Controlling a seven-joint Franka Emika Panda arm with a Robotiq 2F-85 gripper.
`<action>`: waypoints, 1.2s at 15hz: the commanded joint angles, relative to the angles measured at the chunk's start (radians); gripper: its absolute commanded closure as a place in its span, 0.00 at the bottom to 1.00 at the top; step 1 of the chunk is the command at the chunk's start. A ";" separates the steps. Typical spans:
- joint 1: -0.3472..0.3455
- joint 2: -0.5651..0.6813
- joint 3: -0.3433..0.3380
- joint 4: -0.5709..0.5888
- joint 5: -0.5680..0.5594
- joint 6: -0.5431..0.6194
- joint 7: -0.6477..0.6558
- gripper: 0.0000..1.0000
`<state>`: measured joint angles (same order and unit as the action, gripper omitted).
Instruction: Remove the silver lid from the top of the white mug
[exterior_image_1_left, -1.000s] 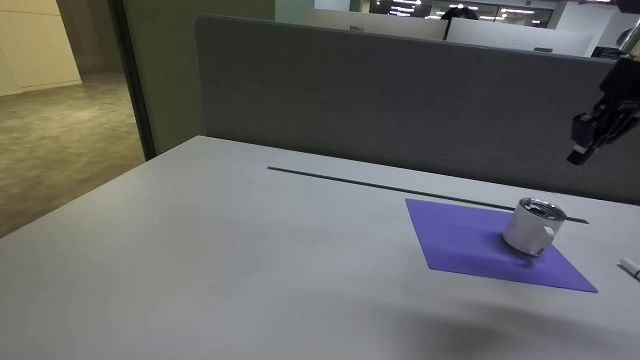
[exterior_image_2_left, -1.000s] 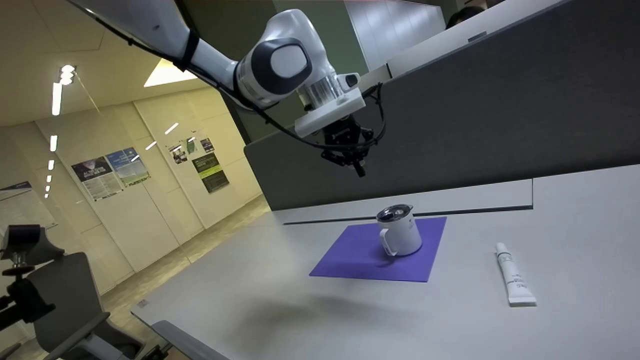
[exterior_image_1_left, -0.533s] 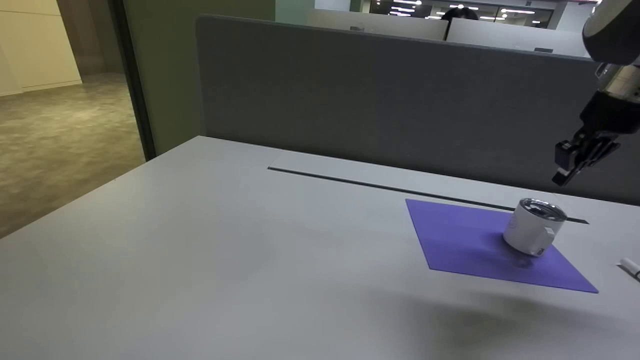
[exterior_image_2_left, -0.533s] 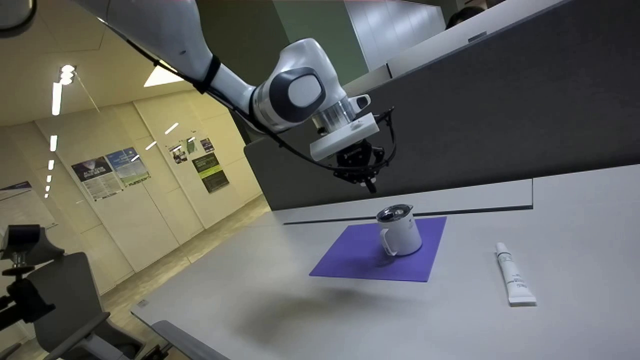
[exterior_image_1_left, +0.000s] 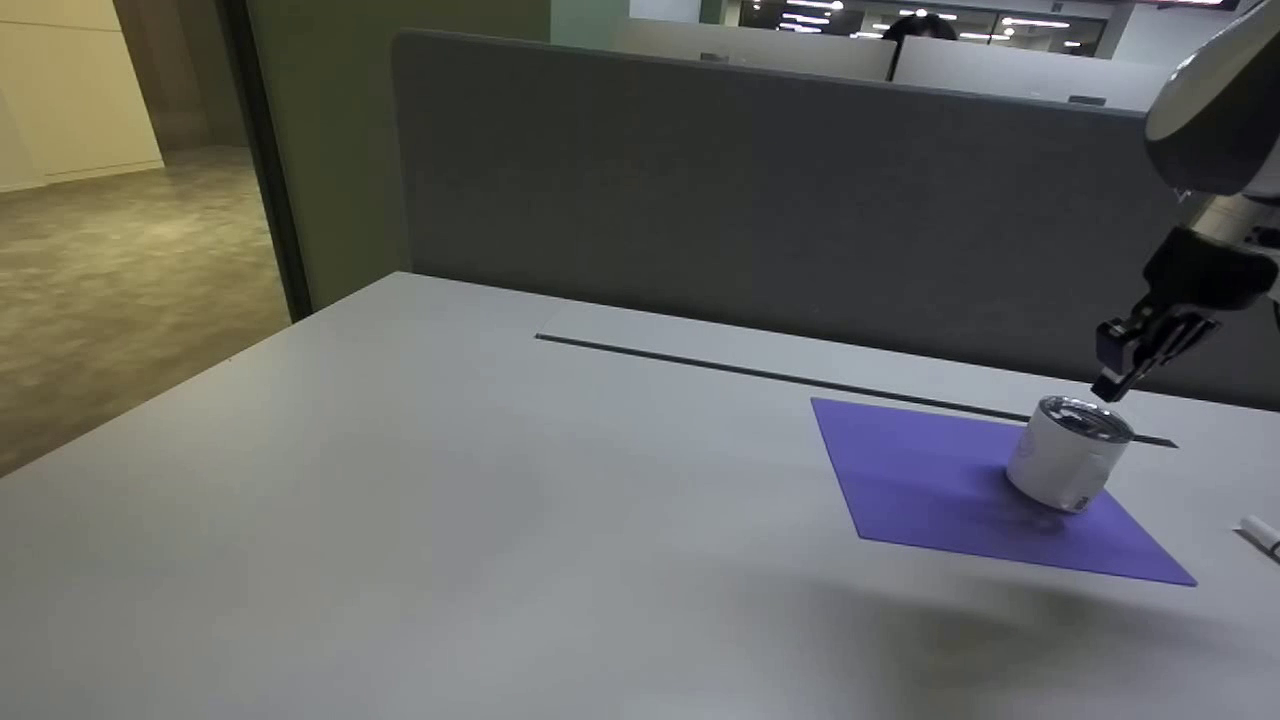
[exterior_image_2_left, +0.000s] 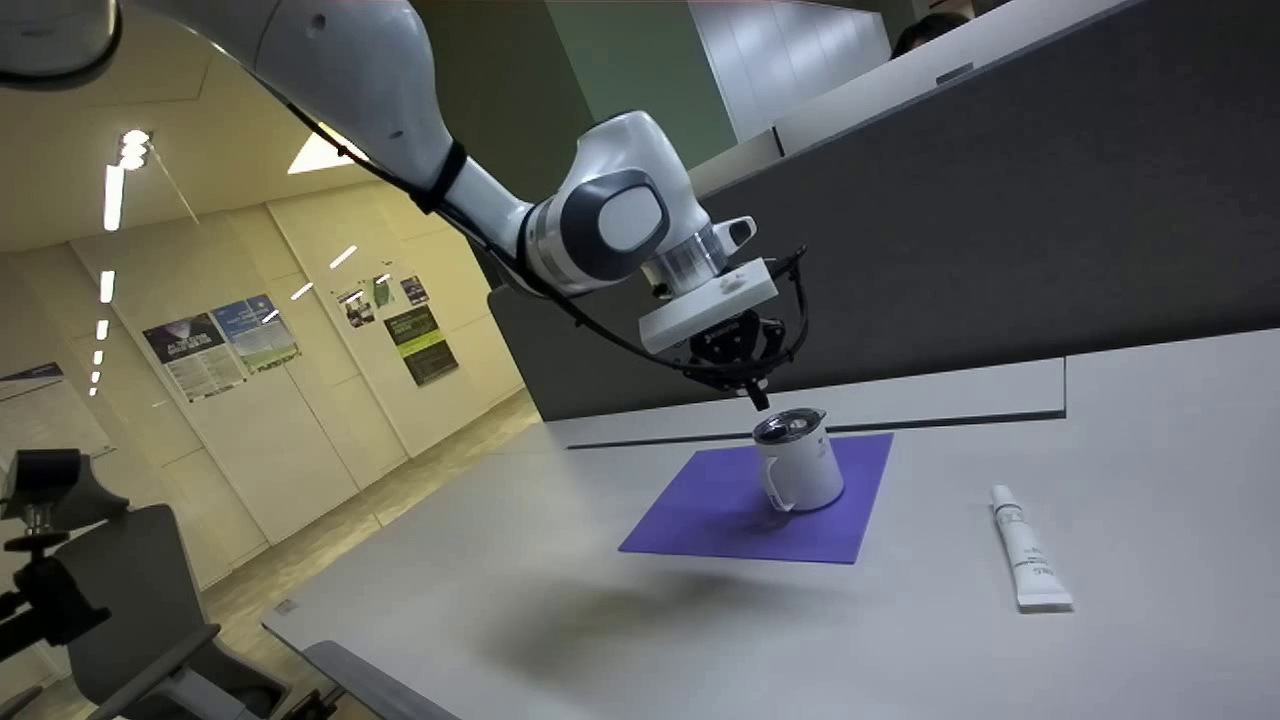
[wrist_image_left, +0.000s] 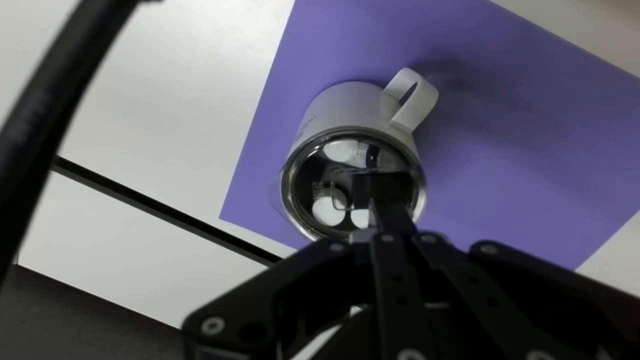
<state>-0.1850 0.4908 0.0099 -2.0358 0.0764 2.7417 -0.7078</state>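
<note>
The white mug (exterior_image_1_left: 1056, 466) stands upright on a purple mat, and it shows in both exterior views (exterior_image_2_left: 810, 476). Its handle and side show in the wrist view (wrist_image_left: 345, 106). The silver lid (exterior_image_2_left: 787, 426) sits on the mug's rim. In the wrist view the lid (wrist_image_left: 320, 192) is shiny and reflective, with its near right part hidden behind my fingertips. My gripper (wrist_image_left: 392, 215) is shut and empty, its fingers together. In both exterior views the fingertips (exterior_image_1_left: 1108, 388) (exterior_image_2_left: 760, 402) are just above the lid, with a small gap.
The purple mat (exterior_image_1_left: 920, 475) lies under the mug on the white table. A white tube (exterior_image_2_left: 1030, 556) lies beside the mat. A thin black strip (exterior_image_1_left: 780, 378) runs behind the mat. A dark grey partition (exterior_image_2_left: 1000, 230) stands along the table's back edge.
My gripper has come down toward the mug, and its fingertips are now close above the lid. The gripper stays shut. The mug, lid and mat have not moved.
</note>
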 joint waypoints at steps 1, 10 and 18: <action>-0.047 0.043 0.045 0.042 -0.014 0.010 -0.002 1.00; -0.098 0.117 0.101 0.105 -0.010 0.007 -0.019 1.00; -0.087 0.143 0.092 0.120 -0.038 0.013 -0.008 1.00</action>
<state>-0.2652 0.6168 0.0983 -1.9420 0.0674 2.7550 -0.7268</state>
